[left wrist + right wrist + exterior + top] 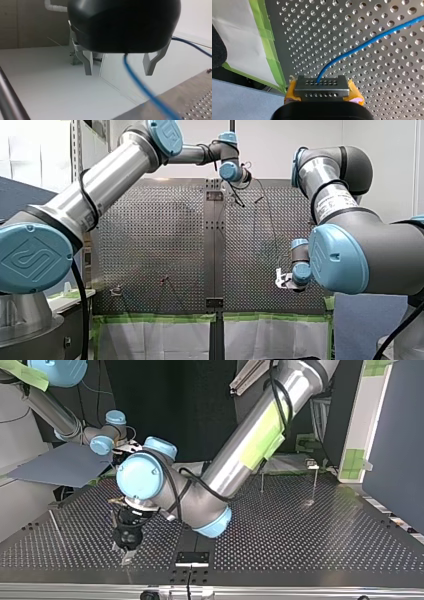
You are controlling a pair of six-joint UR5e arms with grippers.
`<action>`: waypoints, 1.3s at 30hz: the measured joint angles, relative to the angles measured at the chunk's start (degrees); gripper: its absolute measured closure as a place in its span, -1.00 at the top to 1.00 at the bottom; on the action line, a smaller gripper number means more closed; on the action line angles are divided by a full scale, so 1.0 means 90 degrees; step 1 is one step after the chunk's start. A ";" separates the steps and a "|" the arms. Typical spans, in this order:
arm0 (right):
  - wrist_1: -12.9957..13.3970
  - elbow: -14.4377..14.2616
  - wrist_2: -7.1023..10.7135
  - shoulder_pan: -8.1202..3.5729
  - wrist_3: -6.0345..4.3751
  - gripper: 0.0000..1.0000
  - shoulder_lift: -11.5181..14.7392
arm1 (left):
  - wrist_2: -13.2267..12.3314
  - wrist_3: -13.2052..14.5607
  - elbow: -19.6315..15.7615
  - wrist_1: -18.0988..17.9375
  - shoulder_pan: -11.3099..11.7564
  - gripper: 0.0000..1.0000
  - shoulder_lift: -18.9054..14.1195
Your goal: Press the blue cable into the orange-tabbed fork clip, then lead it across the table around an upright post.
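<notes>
The blue cable (367, 45) runs over the perforated plate and ends between the fingers of my right gripper (322, 86), which is shut on it; yellow pads show at both sides. In the front view my right gripper (281, 279) hangs low at the plate's right half. My left gripper (120, 73) stands open, its metal fingers (87, 65) wide apart. The cable (140, 85) passes loosely between them and touches neither. In the top view my left gripper (125, 556) points down close to the plate near the front edge. A small reddish clip (163, 280) sits on the plate's left half.
Two thin upright posts (262, 482) (315, 485) stand at the top view's far right. A black mount (192, 558) sits at the plate's front edge. Green tape (270, 50) lines the plate's border. A centre seam (214, 245) splits the plate.
</notes>
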State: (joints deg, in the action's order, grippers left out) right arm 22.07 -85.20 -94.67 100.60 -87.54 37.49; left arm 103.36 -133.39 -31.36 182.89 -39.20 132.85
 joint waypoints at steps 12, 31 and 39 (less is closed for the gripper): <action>0.0004 -0.0001 -0.0001 0.0032 0.0013 -1.00 0.0001 | -0.0133 -0.0013 0.0345 0.0000 0.0095 1.00 0.0511; 0.0000 -0.0001 -0.0005 0.0106 0.0018 -1.00 0.0000 | -0.0066 0.0669 -0.0857 -0.0389 0.0200 1.00 0.0536; 0.0000 0.0000 -0.0008 0.0122 0.0012 -1.00 0.0000 | -0.0117 0.0933 -0.1402 -0.0181 0.0162 1.00 0.0536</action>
State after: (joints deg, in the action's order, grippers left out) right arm 22.07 -85.21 -94.74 101.70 -87.43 37.49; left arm 102.30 -124.99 -43.98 181.26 -37.75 137.68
